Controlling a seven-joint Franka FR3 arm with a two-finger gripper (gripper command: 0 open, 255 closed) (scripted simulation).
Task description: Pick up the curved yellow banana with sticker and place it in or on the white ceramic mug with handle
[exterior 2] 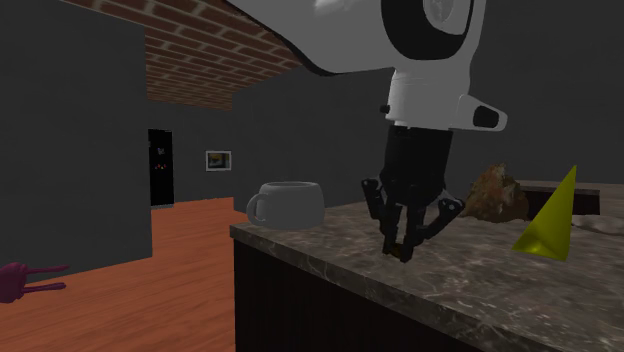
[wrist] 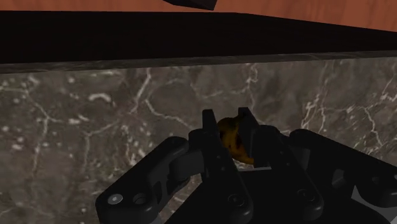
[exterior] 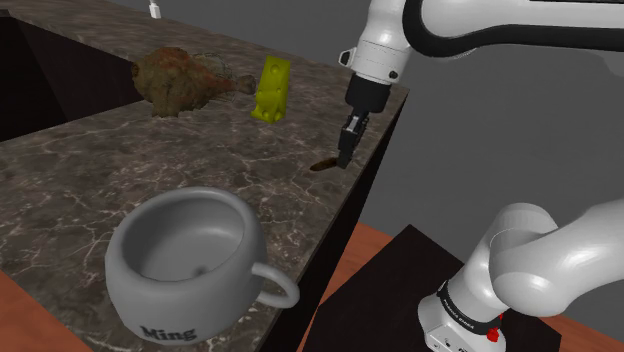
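A small, brown-spotted yellow banana point(wrist: 233, 139) sits between my gripper's point(wrist: 228, 121) two black fingers, which press against it on both sides. In the shoulder view the gripper point(exterior: 343, 160) points down at the marble counter's point(exterior: 100, 180) near-right edge, and one brown end of the banana point(exterior: 325, 165) sticks out beside the fingertips, at the counter surface. The pale grey mug point(exterior: 190, 265) marked "Ming" stands upright at the counter's near end, its handle point(exterior: 280, 285) toward the stand. In the second exterior view the mug point(exterior 2: 290, 203) is left of the gripper point(exterior 2: 400, 248).
A yellow holed wedge point(exterior: 271, 90) and a brown lumpy object point(exterior: 180, 80) stand farther back on the counter. The counter edge point(exterior: 365, 190) drops to the wooden floor right beside the gripper. The dark stand point(exterior: 400, 290) is below. A purple object point(exterior 2: 25, 280) lies on the floor.
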